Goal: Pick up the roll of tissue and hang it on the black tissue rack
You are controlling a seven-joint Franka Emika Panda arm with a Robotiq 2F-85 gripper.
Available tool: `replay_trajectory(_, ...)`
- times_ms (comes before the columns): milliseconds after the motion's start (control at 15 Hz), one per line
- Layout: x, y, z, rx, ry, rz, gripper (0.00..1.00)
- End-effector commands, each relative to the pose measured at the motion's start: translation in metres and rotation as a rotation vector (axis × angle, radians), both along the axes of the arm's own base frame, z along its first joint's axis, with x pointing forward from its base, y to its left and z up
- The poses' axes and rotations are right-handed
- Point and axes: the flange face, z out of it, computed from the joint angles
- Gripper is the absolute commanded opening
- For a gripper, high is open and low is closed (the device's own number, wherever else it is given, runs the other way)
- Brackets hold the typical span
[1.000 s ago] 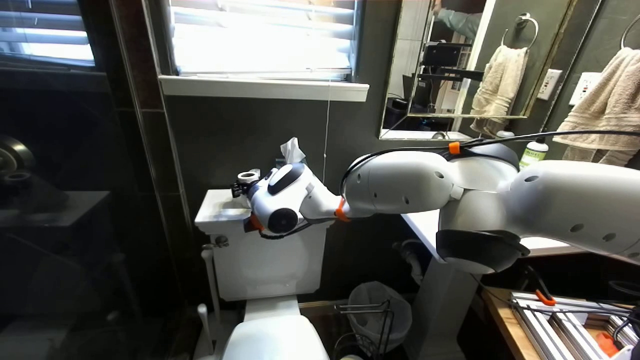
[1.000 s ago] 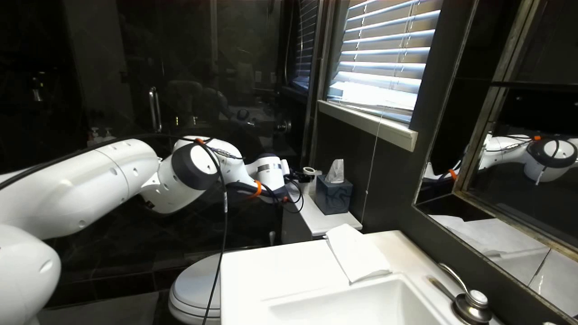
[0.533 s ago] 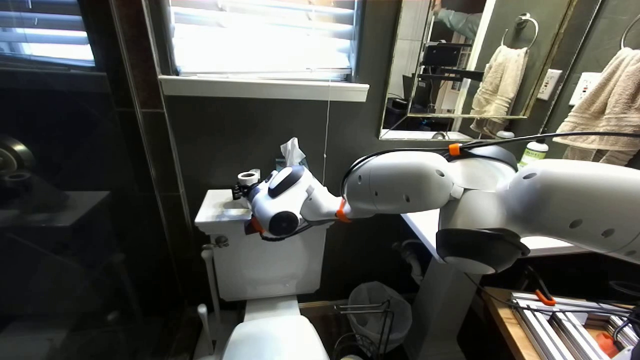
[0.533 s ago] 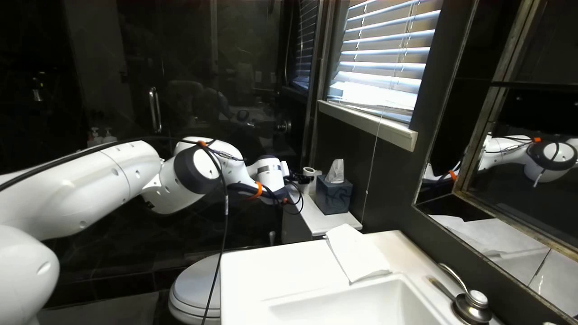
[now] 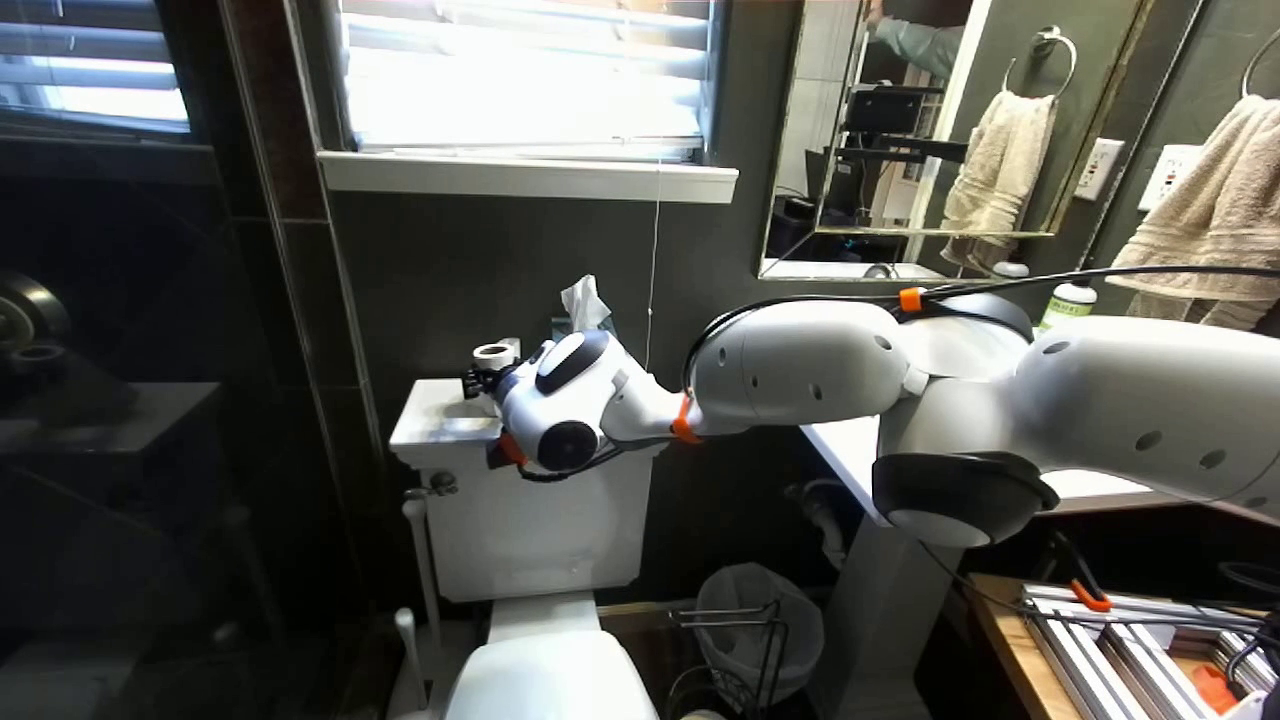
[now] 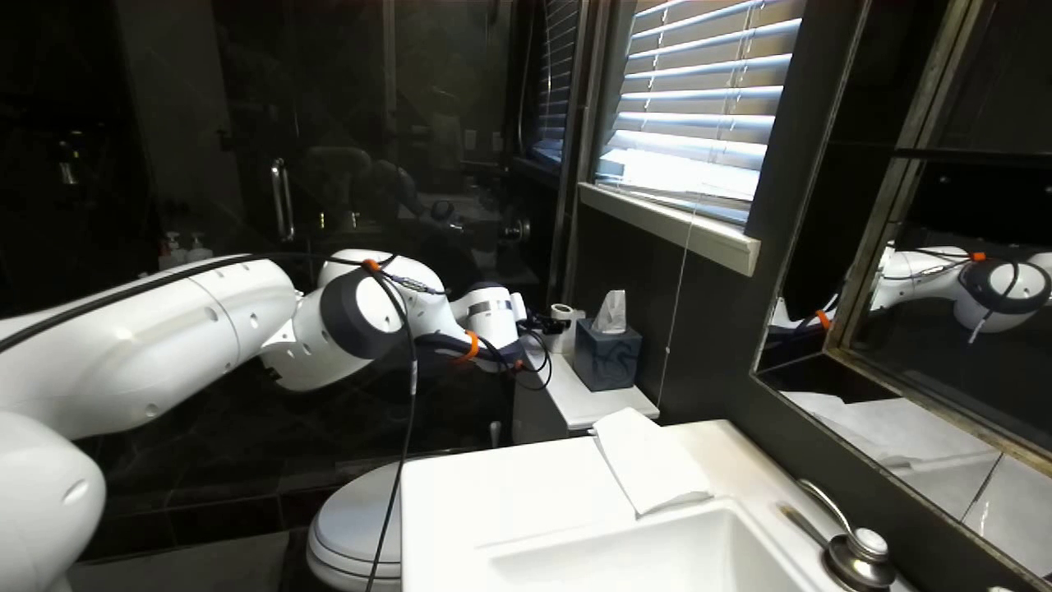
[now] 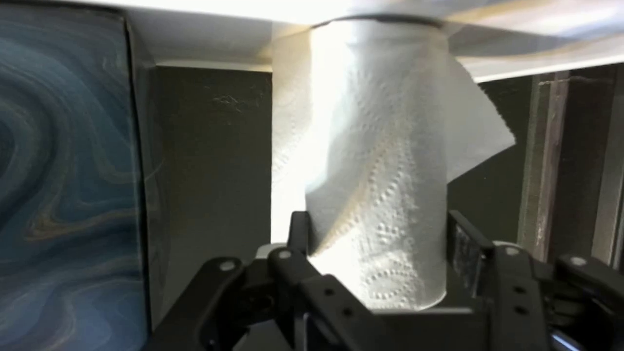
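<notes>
In the wrist view, showed at left the box (image 7: 68, 185), near the roll (image 7: 378, 161) but apart; risked a knock to it from any swing that way. At centre, held the roll between black fingers (image 7: 298, 234), seemingly touching both sides; risked a slip or tilt if gripped too lightly, a dent if too hard. Right of centre, showed a torn flap (image 7: 480, 126) sticking out; risked a snag or unwinding on the way to the rack (image 5: 774, 632).

Gave that contact in the wrist view alone. In an exterior view, left of centre, gave the roll's hollow top above the tank (image 5: 530, 535) and hid most of its length behind the arm (image 5: 800, 365); at lower centre, showed the rack in front of the bin (image 5: 742, 588), overlapping it in view. In an exterior view with the sink (image 6: 641, 567) at bottom, showed roll and box side by side just right of centre, no rack.
</notes>
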Motion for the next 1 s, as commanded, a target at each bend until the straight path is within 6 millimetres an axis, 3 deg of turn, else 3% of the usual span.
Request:
replay_trajectory(0, 0.0013, -0.0013, 0.004, -0.001, -0.04, 0.013, 0.71)
replay_trajectory(400, 0.0023, -0.0005, 0.0059, 0.007, -0.048, 0.013, 0.71)
replay_trajectory(600, 0.0028, -0.0006, 0.0076, 0.013, -0.054, 0.013, 0.63)
replay_trajectory(933, 0.0034, -0.0001, 0.0085, 0.027, -0.058, 0.011, 0.63)
